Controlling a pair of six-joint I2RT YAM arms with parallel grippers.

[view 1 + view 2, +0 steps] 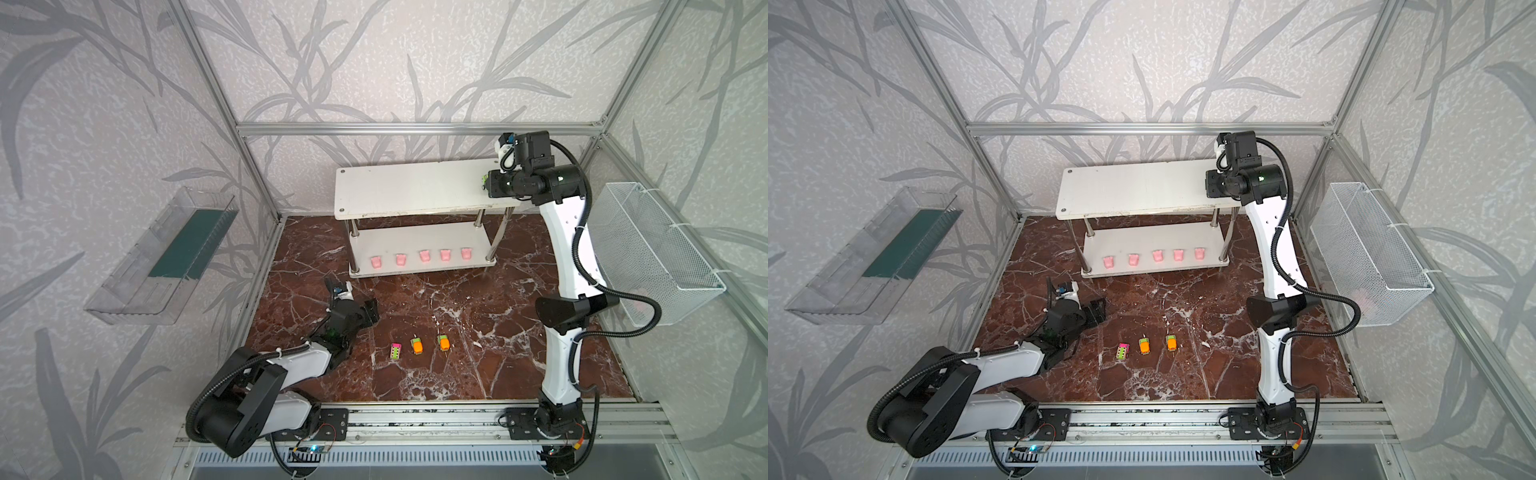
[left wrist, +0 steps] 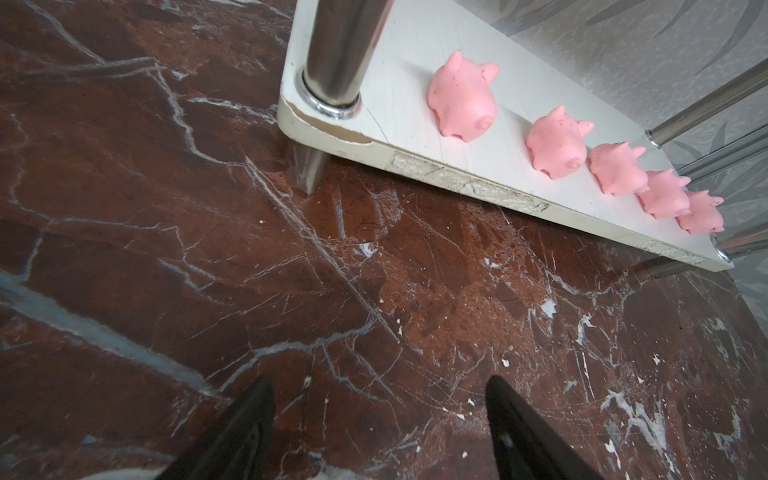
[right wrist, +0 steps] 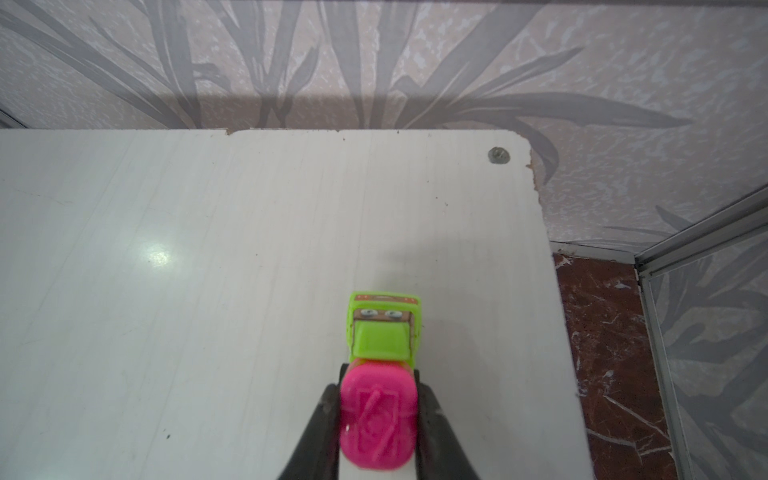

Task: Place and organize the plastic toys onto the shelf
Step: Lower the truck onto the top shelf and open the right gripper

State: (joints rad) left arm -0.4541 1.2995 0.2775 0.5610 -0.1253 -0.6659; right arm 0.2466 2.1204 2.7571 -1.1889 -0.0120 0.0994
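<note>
the green-and-pink toy car (image 3: 384, 332) is clamped between the two black fingers (image 3: 326, 407) of the right gripper (image 3: 379, 372). the fingers press on its pink rear section from both sides, and the green cab projects ahead of the fingertips. the car is positioned over the top board of the shelf (image 3: 208, 270), near the board's right end and short of the corner screw (image 3: 498, 156). whether its wheels touch the board cannot be determined. in a top view only a green sliver of the car shows at the tip of the raised right arm. on the lower board (image 2: 395, 62), five pink pig-shaped toys (image 1: 424, 255) stand upright in a single row along the front edge, each apart from the next. three further toy cars (image 1: 417, 345) sit on the marble floor (image 1: 478, 353) in a loose row in front of the shelf and well apart from it: one pink and green, two orange and green. the left gripper (image 2: 378, 382) is low over the floor near the shelf's front left post (image 2: 336, 54). its fingers stand wide apart, with only bare floor between them. a clear plastic tray (image 1: 162, 257) hangs on the left wall. a white wire basket (image 1: 656, 249) hangs on the right wall.
</note>
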